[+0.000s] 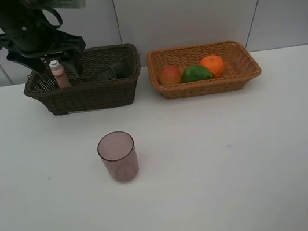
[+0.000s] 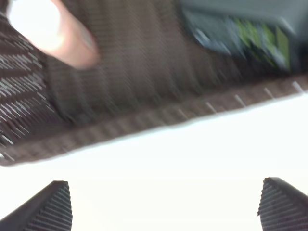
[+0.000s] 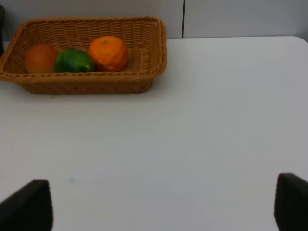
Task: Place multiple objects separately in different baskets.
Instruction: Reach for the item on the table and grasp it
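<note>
Objects are mostly sorted: 3 fruits lie in the tan basket, 2 bottles in the dark basket, only the mauve cup is left on the tabletop, with both tools spread wide and empty.

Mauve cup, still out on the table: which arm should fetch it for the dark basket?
Probably the left. Its open gripper hangs at the dark basket, where the pink bottle stands, and the mauve cup sits left of centre. The right arm is outside the high view.

Bright even light; left wrist view blurred, overexposed.
</note>
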{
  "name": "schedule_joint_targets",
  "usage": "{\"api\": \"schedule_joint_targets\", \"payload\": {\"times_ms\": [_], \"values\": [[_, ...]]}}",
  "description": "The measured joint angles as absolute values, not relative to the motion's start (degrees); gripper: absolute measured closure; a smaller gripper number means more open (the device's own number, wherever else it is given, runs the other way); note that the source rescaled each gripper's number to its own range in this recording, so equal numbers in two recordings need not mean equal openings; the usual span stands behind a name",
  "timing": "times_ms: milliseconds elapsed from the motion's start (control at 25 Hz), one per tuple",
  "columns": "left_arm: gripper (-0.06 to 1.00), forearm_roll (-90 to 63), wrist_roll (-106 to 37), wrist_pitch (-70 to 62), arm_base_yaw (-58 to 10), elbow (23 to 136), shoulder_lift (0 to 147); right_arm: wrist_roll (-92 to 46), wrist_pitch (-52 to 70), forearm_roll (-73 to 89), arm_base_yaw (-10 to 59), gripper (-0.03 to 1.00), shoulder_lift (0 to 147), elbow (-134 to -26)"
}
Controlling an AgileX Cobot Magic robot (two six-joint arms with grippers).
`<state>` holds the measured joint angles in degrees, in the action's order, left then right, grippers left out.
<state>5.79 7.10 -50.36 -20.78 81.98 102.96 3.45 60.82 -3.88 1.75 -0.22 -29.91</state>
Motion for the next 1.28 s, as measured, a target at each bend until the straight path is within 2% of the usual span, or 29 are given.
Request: {"api": "schedule_joint_targets", "payload": {"times_ms": [240,440,640,1280], "values": [[-0.06,4.1,4.2,-48.3,-26.8,67.2,92.9,3.5,60.8,-3.9,1.7,-0.03,-0.2,-29.9],[-0.06,3.8,3.5,-47.2,-32.2,61.8,90.8,3.5,60.8,-3.9,1.7,-0.03,-0.2,-29.9],[-0.06,3.7,3.4,-43.8,-34.7,61.3,94.3,3.5,60.8,-3.9,1.7,-0.03,-0.2,-29.9],[-0.06,3.1,3.2,-30.4,-34.9,61.3,111.3,3.5,60.8,-3.9,1.7,-0.03,-0.2,-29.9]]}}
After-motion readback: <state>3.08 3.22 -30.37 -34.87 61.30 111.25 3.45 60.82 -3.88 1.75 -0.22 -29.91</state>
